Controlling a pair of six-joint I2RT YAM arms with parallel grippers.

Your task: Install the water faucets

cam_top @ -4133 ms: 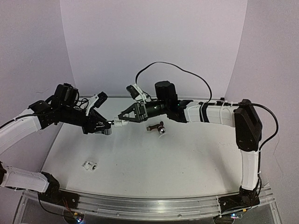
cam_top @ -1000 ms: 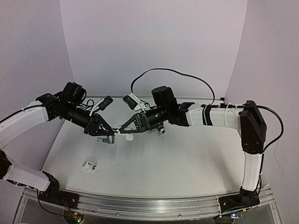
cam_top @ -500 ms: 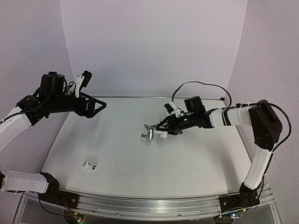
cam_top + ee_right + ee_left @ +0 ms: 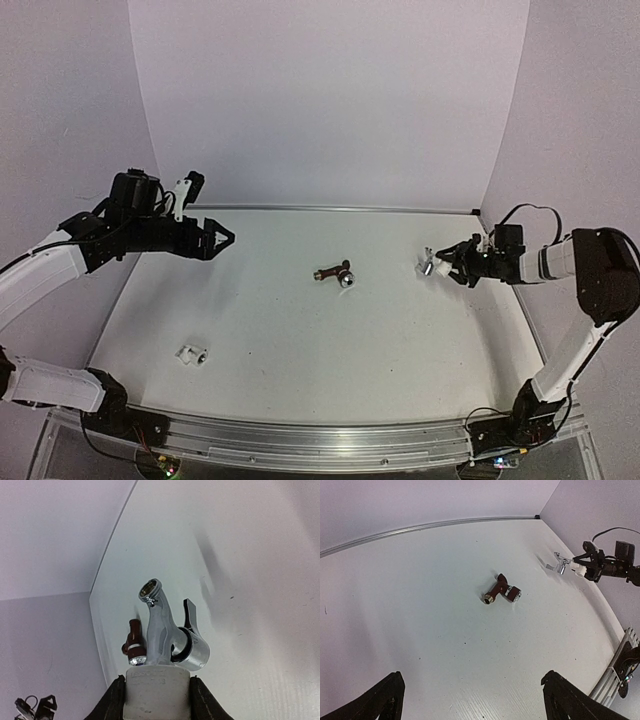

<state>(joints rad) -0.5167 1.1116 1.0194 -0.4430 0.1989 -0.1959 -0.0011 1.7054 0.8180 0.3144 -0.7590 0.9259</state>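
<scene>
The shiny chrome water faucet [image 4: 162, 630] stands in a short white pipe fitting [image 4: 157, 692]. My right gripper [image 4: 157, 687] is shut on that fitting, low over the table's right side [image 4: 447, 268], with the chrome faucet [image 4: 428, 266] pointing left. The dark reddish-brown faucet [image 4: 334, 273] lies on its side mid-table, also seen from the left wrist [image 4: 501, 591]. My left gripper [image 4: 218, 240] hangs open and empty at the far left, well above the table, its fingers [image 4: 385, 700] wide apart.
A second white pipe fitting [image 4: 193, 353] lies loose near the front left. The white table [image 4: 300, 350] meets purple walls at the back and both sides. A metal rail [image 4: 320, 440] runs along the near edge.
The left gripper opened, let go of the chrome faucet and drew back to the far left. The right arm carried the fitting with the faucet from mid-table to the right side.
</scene>
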